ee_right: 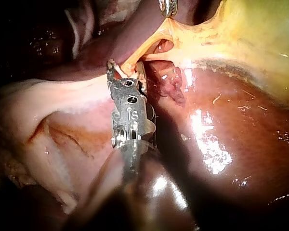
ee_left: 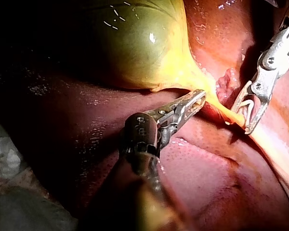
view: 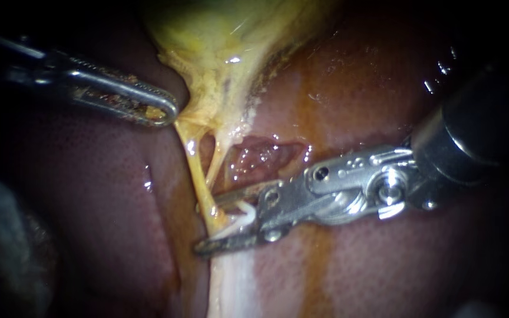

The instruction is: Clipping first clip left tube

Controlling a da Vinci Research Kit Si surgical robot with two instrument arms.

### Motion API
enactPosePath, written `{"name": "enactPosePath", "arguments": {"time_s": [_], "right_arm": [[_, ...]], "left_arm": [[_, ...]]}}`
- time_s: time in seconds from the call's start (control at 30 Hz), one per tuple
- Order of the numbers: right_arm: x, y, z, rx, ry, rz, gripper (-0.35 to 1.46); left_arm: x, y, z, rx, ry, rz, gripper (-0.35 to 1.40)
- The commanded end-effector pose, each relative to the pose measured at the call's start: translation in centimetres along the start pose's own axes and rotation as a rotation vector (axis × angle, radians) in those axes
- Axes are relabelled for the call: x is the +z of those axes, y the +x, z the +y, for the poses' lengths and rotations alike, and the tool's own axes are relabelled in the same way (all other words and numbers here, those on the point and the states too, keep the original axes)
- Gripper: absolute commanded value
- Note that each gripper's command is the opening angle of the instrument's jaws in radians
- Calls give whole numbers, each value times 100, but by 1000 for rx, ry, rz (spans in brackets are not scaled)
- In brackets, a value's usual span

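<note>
In the endoscope view, the left instrument (view: 171,112) was seen entering from the upper left. Its jaws were closed on the lower edge of the gallbladder (view: 219,47), which was pulled taut toward them. From that edge the left tube (view: 194,168) was stretched downward as a thin yellow strand over the liver (view: 89,194), with a second strand just beside it on its right. The lower end of the left tube was found between the jaws of the right instrument (view: 210,224), one jaw above it and one below. Those jaws were held apart around a white clip (view: 244,211), which was carried between them and lay open just behind the tube. The same straddling was shown in both wrist views, with the tube crossing the gap near the jaw tips.
</note>
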Motion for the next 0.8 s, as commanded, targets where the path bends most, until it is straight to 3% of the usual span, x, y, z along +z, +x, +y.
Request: {"name": "enactPosePath", "arguments": {"time_s": [0.03,0.7,0.8], "right_arm": [[-1,0,0,-1,0,0,24],[-52,-11,10,16,4,8,37],[-58,-10,12,25,3,24,38]], "left_arm": [[0,0,0,0,0,0,-35],[-1,-1,0,0,-1,0,-35],[-1,-1,0,1,-1,0,-35]]}}
